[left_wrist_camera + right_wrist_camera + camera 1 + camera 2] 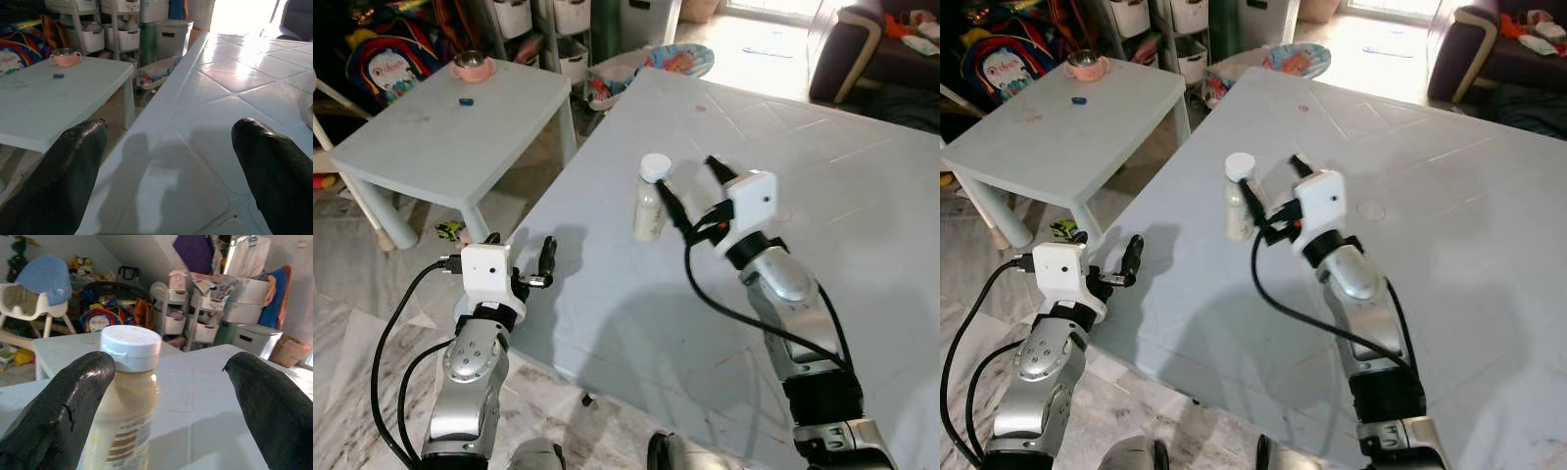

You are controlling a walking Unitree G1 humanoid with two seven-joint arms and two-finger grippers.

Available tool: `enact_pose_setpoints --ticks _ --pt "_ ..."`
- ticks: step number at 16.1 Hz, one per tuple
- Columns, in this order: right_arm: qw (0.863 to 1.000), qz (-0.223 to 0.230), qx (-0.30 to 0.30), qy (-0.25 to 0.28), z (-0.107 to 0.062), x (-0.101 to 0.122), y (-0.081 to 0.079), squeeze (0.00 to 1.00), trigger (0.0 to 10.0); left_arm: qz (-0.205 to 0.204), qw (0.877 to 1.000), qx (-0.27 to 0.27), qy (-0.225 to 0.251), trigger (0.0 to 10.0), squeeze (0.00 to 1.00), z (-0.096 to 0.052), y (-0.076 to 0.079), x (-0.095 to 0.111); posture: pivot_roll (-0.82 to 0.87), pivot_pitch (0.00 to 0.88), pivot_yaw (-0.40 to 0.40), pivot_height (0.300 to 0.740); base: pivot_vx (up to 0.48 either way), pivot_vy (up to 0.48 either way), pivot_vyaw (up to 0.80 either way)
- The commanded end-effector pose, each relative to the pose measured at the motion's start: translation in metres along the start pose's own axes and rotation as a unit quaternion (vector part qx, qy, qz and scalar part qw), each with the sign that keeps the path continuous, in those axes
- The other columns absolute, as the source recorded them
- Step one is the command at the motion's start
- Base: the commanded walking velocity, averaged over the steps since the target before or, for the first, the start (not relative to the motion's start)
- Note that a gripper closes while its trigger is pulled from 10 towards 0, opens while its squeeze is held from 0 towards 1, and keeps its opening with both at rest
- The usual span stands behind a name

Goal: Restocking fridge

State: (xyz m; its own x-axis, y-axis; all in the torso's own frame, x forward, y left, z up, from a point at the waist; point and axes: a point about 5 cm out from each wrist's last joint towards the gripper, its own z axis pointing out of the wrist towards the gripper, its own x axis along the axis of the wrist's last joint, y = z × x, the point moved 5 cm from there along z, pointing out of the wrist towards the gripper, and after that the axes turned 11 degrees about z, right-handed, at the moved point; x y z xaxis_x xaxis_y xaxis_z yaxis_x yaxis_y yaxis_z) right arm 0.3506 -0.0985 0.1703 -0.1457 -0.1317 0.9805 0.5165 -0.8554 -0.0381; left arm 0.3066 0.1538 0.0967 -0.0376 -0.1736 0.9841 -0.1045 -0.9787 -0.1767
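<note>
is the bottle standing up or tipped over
Upright. The bottle stands on the table with its white cap on top; the right gripper is beside it, jaws open.

A small pale table (440, 147) stands beside the large white tiled table (822, 245), and near its far edge sit a pink two-handled cup (471, 66) and, a little nearer the middle, a small blue object (466, 100). Beyond the large table's far corner a colourful plate-like thing (680, 59) lies on the floor among clutter, with white storage drawers (570, 20) behind it and a dark sofa (862, 49) off the far right edge. A bright rainbow-patterned bag (391, 59) lies behind the small table's far left edge, and a white high chair with a blue cloth (41, 289) over it stands nearer.
</note>
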Motion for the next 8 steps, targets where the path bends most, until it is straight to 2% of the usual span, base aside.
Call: enact_pose_setpoints --ticks 1,2,5,8 --pt "1.0 0.002 0.029 0.007 0.004 0.006 -0.009 0.0 10.0 0.007 1.0 -0.001 0.002 10.0 0.0 0.001 -0.001 0.004 0.03 0.1 -0.013 0.74 0.0 0.0 0.0" --pt "0.999 -0.004 0.044 0.005 0.005 0.006 -0.012 0.0 10.0 0.007 1.0 -0.001 0.003 10.0 0.0 0.002 -0.001 0.004 0.03 0.1 -0.013 0.74 0.0 0.0 0.0" --pt "0.999 -0.009 0.048 -0.003 0.009 0.004 -0.009 0.0 10.0 0.006 1.0 -0.003 0.001 10.0 0.0 0.001 0.001 0.004 0.03 0.104 -0.012 0.74 0.0 0.0 0.0" --pt "0.997 -0.009 0.077 -0.016 0.021 0.002 -0.008 0.0 10.0 0.006 1.0 -0.01 -0.003 10.0 0.0 -0.001 0.004 0.002 0.03 0.105 -0.011 0.74 0.0 0.0 0.0"
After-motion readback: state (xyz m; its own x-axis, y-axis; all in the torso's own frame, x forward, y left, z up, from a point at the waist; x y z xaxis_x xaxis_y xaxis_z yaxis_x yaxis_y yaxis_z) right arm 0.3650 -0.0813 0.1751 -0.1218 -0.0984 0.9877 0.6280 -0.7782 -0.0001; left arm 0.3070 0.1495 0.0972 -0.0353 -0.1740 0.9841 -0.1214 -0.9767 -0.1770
